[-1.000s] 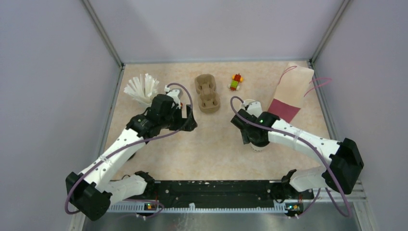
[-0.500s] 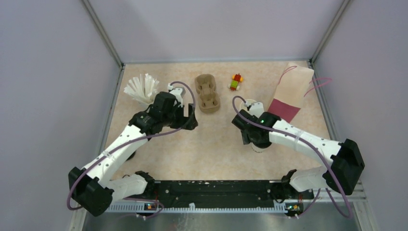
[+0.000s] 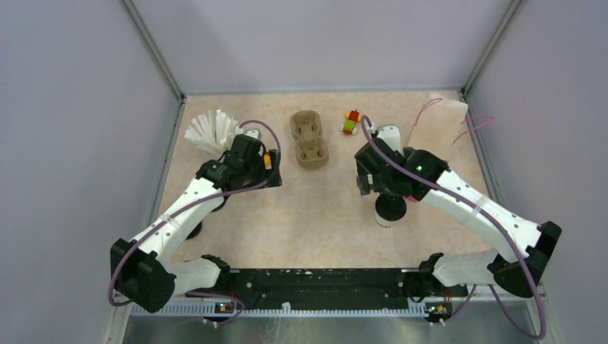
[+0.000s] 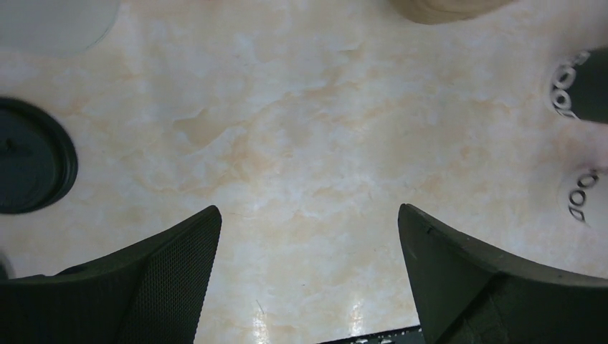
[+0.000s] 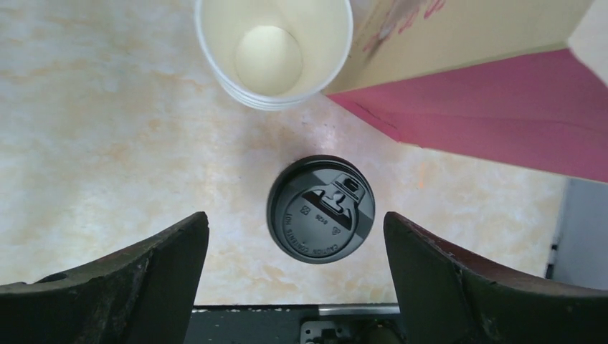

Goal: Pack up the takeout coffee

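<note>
A paper cup with a black lid (image 5: 321,209) stands on the table below my right gripper (image 5: 295,215), which is open and empty above it. The lidded cup also shows in the top view (image 3: 391,210), just in front of the right gripper (image 3: 382,188). An open white cup without a lid (image 5: 274,50) stands behind it, next to the paper bag. My left gripper (image 4: 308,215) is open and empty over bare table; in the top view it (image 3: 271,174) is left of the pulp tray. A black lid (image 4: 29,166) lies at its left.
The brown two-hole pulp tray (image 3: 308,140) lies at the back middle. The beige cup with white sticks (image 3: 211,132) stands back left. A small toy (image 3: 351,122) is to the right of the tray. A beige and pink paper bag (image 5: 487,107) lies at the right (image 3: 437,122).
My right gripper has lifted off the lidded cup and moved toward the back, leaving the cup standing. My left gripper has drawn back to the left, away from the tray.
</note>
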Tool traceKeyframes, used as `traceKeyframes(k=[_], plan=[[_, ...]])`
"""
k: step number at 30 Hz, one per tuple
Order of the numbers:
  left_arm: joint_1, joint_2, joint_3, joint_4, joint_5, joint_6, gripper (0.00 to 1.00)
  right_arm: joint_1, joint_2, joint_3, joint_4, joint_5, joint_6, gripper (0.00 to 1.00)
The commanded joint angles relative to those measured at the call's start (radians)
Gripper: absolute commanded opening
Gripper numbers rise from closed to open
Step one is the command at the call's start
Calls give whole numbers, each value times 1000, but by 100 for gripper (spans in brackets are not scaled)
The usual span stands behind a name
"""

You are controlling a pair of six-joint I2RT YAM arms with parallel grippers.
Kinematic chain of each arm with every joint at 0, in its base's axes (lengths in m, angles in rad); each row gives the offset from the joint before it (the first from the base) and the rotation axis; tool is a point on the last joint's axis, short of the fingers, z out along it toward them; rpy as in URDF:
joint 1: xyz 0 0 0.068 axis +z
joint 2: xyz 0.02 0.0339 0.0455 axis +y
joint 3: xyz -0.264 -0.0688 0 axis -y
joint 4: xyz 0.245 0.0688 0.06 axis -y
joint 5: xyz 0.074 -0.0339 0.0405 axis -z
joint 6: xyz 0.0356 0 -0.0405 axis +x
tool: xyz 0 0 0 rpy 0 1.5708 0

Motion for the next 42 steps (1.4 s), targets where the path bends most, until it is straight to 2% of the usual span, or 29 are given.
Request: traceKeyframes(k=[1, 6, 12, 17, 22, 28, 42], plan=[[122, 54, -15, -110, -73, -160, 97, 12, -87, 65, 73, -95, -78, 89], [251, 62, -71, -129, -42, -318, 94, 14, -119, 33, 138, -158, -115, 88], [328, -25, -140, -128, -68, -552, 96, 14, -160, 17, 167, -164, -156, 88], [447, -32, -189, -161, -55, -646, 97, 13, -183, 24, 180, -158, -197, 88], [499, -15, -155, -192, -141, -716, 95, 13, -192, 26, 189, -156, -231, 88], [569, 47, -87, -338, -231, -885, 94, 13, -198, 35, 191, -154, -250, 88], [658, 176, -50, -228, -229, -862, 91, 14, -200, 48, 176, -121, -281, 88]])
